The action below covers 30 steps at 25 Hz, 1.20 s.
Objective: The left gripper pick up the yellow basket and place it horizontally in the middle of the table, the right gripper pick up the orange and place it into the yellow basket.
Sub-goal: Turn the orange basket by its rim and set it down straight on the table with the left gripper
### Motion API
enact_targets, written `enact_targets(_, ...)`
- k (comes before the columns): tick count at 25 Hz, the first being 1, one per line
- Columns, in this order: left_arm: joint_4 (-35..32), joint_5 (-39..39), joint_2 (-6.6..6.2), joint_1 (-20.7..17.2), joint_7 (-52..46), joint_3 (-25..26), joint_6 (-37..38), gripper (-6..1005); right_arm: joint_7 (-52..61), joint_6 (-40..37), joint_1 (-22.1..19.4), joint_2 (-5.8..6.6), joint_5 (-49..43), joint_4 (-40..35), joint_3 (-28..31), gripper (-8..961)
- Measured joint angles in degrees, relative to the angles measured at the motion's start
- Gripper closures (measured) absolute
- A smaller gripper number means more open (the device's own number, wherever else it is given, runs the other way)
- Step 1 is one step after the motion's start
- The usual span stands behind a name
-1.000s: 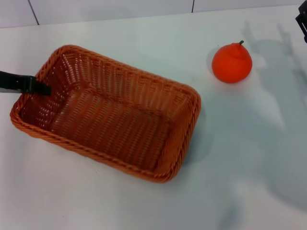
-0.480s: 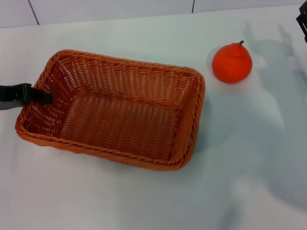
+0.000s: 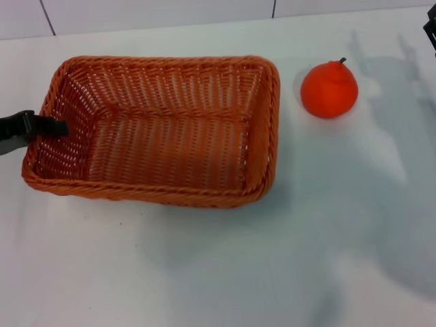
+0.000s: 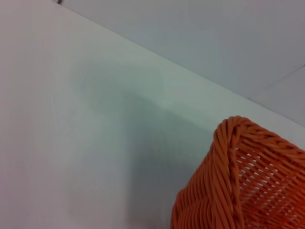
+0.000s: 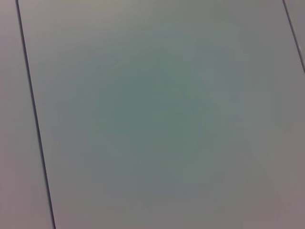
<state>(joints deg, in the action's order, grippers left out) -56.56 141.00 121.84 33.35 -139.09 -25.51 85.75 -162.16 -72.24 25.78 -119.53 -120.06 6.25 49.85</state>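
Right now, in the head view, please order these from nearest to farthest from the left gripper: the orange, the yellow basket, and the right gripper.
1. The yellow basket: the left gripper is at its left short wall, at the table's left.
2. The orange: right of the basket, on the table.
3. The right gripper: at the far right edge, barely showing.

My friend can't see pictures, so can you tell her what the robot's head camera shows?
A big yellow woven basket is held tilted over a white table, with the robot's left gripper clamped on its left short wall. A small orange sits on the table just right of the basket, not touching it. The right gripper barely peeks in at the top right edge.
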Motion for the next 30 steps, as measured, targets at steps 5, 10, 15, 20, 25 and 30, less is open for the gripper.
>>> enact_targets(5,-1.7,0.2,1.31,-0.4,-0.4,0.0,-0.9,838,0.0,0.0,-0.2,0.00,0.0,-0.2,0.6,7)
enact_targets(10,-2.6,-0.3,2.32,-1.6,-1.5,-0.4,-2.9,838,0.0,0.1,-0.2,0.00,0.0,-0.6,0.8,7)
enact_targets(15,-1.1,-0.7,2.58,-2.0,-1.6,-0.9,-4.6,838,0.0,0.2,-0.2,0.00,0.0,-0.7,1.2,7)
enact_targets(20,0.3,-2.2,2.59,-2.4,-1.6,-0.9,-6.8,838,0.0,0.5,-0.1,-0.02,0.0,-0.7,1.3,7)
enact_targets(25,1.4,-2.8,2.45,-2.4,-1.6,-1.0,-8.7,839,0.0,0.6,-0.1,-0.07,0.0,-0.7,1.3,7)
enact_targets(30,2.4,-2.8,2.35,-2.4,-1.3,-1.2,-10.0,839,0.0,0.6,-0.2,-0.09,0.0,-0.7,1.3,7)
